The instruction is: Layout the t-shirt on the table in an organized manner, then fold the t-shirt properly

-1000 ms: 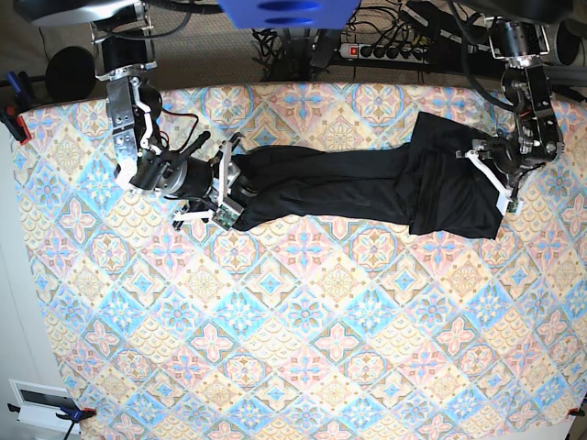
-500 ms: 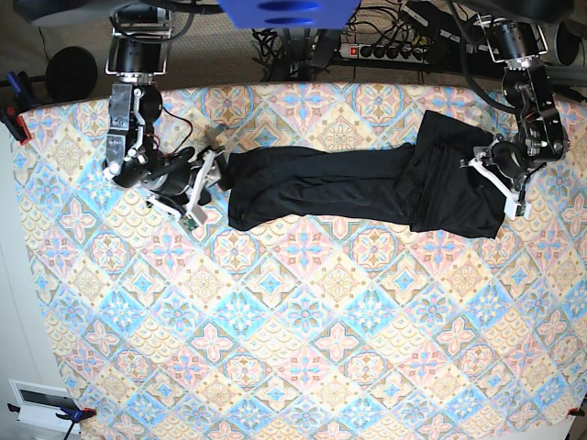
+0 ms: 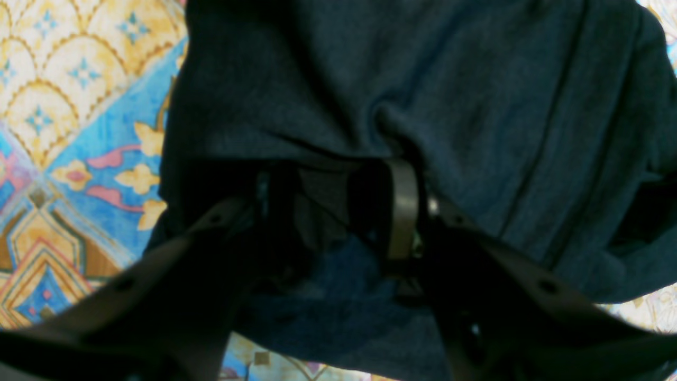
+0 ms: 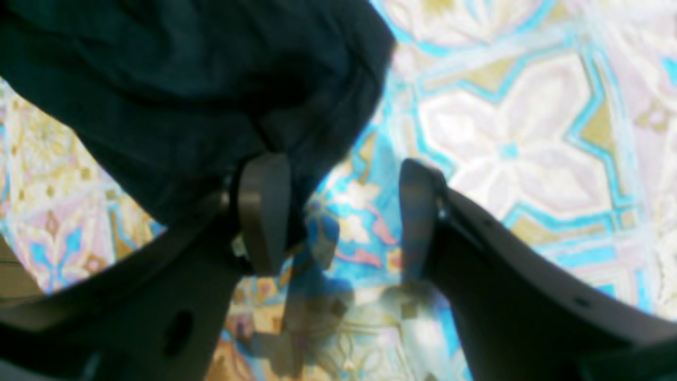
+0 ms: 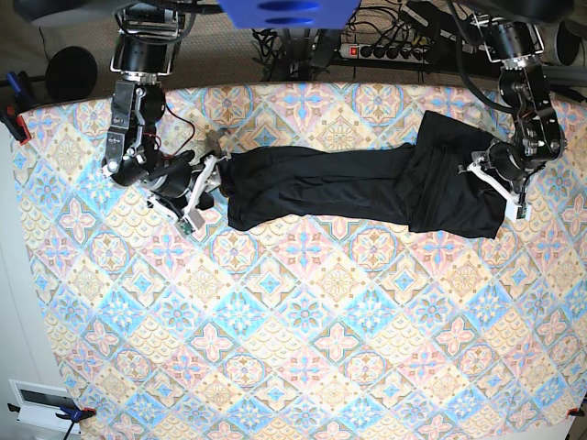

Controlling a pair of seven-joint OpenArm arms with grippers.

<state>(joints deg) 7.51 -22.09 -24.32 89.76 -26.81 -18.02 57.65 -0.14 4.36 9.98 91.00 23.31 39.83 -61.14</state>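
Fabric stretches in a long dark band across the far half of the desk (image 5: 303, 348), where the t-shirt (image 5: 367, 188) lies bunched lengthwise rather than spread flat. Seen from the base view, the garment runs from just beside the right gripper (image 5: 204, 188) at that view's left to a wider, doubled-over mass under the left gripper (image 5: 495, 183) at that view's right. The narrow part is creased along its length; the broad end shows overlapping layers with a slanted edge toward the near side.

Right arm, jaws released: the right wrist view shows the two fingers (image 4: 263, 211) standing well apart over the patterned cloth, with bare pattern between them. The black fabric's rounded end (image 4: 201, 90) lies against the outer side of one finger and fills the upper left of that view, but none of it sits between the jaws.

Left arm, jaws part open over the t-shirt: the left wrist view shows a fold of dark cloth (image 3: 423, 95) visible between the fingers (image 3: 403, 211), with fabric above, beside and below them. Patterned desk cover (image 3: 79, 106) shows only at the left edge, in the upper right corner and along the lower corners of that view.

Beyond the desk's near left corner, a power strip (image 5: 385, 50) and a tangle of cables lie on the floor. Clamps (image 5: 16, 119) hold the cover at the left edge of the base view. The near half of the patterned surface carries nothing but its diamond-and-flower print.
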